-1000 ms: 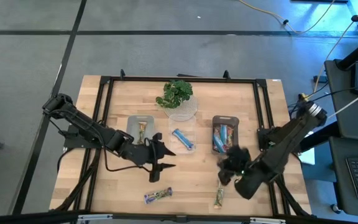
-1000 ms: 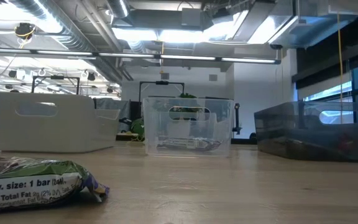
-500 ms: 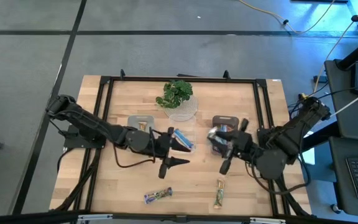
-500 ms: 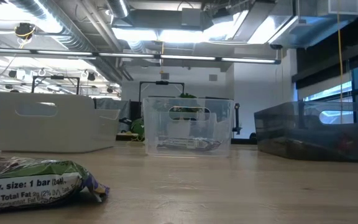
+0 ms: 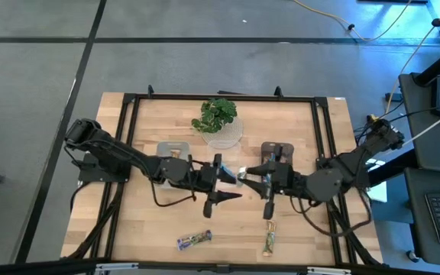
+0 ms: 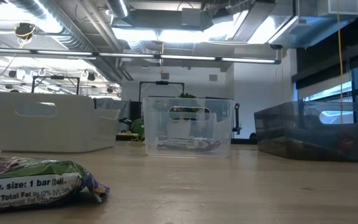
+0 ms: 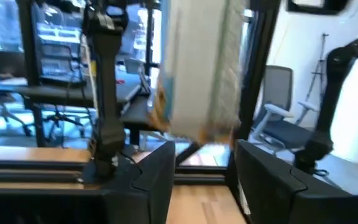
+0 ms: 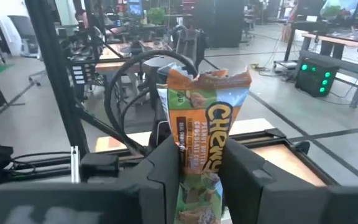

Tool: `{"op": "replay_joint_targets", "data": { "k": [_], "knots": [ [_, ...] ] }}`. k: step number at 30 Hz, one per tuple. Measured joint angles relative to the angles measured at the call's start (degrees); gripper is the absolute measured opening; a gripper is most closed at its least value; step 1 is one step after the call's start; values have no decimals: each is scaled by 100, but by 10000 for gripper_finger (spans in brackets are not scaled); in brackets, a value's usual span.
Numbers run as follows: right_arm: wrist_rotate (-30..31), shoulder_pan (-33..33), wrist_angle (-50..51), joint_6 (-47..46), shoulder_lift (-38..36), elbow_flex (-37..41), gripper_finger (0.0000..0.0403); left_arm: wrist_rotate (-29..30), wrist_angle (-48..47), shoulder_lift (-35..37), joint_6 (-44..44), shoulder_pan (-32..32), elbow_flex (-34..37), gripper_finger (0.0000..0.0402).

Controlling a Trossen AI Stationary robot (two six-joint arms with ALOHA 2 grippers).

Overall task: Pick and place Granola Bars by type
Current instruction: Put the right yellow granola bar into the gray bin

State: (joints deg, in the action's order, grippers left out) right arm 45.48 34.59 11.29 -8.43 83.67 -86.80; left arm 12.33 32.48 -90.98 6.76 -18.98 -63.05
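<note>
Granola bar (image 8: pixel 199 149) in right pincer (image 8: pixel 201 186), left pincer (image 7: pixel 201 180) seemingly alongside.

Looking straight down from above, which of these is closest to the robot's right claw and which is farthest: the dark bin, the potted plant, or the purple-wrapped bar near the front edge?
From the right gripper, in the high view:
1. Dark bin, just beside it, toward the right arm.
2. Potted plant, at the table's back, middle.
3. Purple-wrapped bar, near the front edge, on the left arm's side.
</note>
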Motion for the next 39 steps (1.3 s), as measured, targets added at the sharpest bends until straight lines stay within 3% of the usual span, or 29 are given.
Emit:
{"op": "replay_joint_targets", "data": {
  "k": [16,23,28,39],
  "knots": [
    [-622,-176,9,-329,272,-2,103,16,193,4,-201,2,0,144],
    [-633,-175,17,-308,272,-2,103,59,149,19,-364,2,2,144],
    [-612,-177,-3,-303,274,0,103,420,60,37,-532,-8,2,145],
    [-611,-186,55,-299,274,2,103,449,34,35,-559,-4,2,144]
  ]
}}
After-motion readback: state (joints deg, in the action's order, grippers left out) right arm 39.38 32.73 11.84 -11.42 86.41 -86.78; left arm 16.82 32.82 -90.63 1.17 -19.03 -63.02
